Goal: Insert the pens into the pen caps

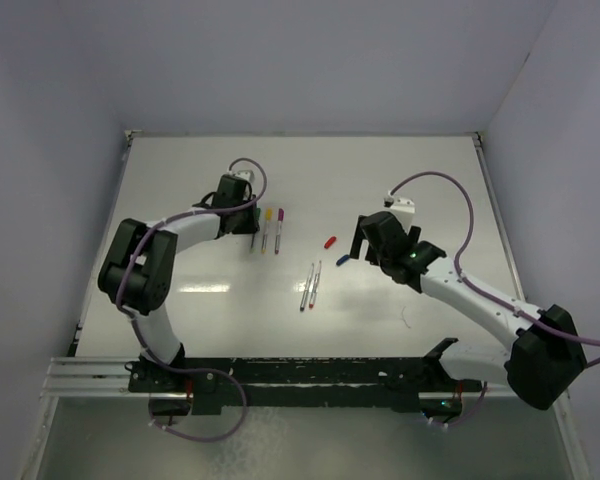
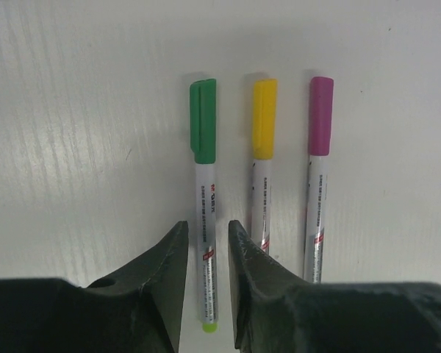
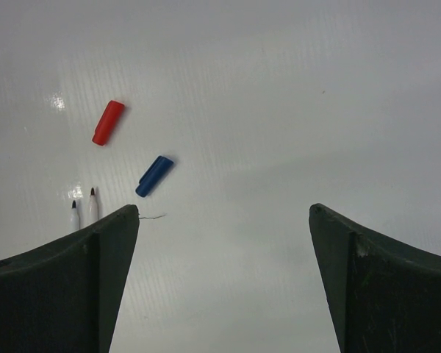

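Three capped pens lie side by side in the left wrist view: green-capped (image 2: pixel 204 184), yellow-capped (image 2: pixel 263 176) and purple-capped (image 2: pixel 318 184). My left gripper (image 2: pixel 208 224) is narrowly open, its fingers astride the green-capped pen's barrel with small gaps on both sides; the pen lies on the table. Two uncapped pens (image 1: pixel 310 285) lie mid-table; their tips show in the right wrist view (image 3: pixel 92 204). A red cap (image 3: pixel 107 122) and a blue cap (image 3: pixel 154 176) lie loose. My right gripper (image 3: pixel 224 209) is wide open and empty, to the right of the blue cap (image 1: pixel 342 260).
The white table (image 1: pixel 430 180) is enclosed by grey walls at the back and sides. The three capped pens (image 1: pixel 265 232) lie at the left-centre. The arm bases sit on a black rail (image 1: pixel 300 380) at the near edge.
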`<state>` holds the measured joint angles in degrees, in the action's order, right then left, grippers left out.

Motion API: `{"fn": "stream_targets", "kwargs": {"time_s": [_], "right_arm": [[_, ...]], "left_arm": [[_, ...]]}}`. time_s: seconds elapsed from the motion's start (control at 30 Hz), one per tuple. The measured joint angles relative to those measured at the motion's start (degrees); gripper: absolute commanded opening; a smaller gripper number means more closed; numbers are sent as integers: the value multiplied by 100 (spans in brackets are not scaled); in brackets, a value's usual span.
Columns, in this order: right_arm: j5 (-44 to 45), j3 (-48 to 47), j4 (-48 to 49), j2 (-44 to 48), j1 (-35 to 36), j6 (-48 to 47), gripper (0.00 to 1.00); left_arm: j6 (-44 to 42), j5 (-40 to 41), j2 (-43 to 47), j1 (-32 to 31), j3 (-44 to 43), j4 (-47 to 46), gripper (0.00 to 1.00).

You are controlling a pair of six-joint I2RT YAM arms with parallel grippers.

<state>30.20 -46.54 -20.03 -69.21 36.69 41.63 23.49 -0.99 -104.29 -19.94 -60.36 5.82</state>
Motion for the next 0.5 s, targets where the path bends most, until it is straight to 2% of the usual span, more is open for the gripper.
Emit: {"fn": "stream_targets", "kwargs": {"time_s": [0.1, 0.5], "right_arm": [[0, 0, -4, 37, 0, -4, 100], [74, 17, -42, 603, 0, -107, 100]], "left_arm": [[-9, 24, 203, 0, 2, 61, 38], [-26, 98, 1626, -15, 52, 229, 44]]}}
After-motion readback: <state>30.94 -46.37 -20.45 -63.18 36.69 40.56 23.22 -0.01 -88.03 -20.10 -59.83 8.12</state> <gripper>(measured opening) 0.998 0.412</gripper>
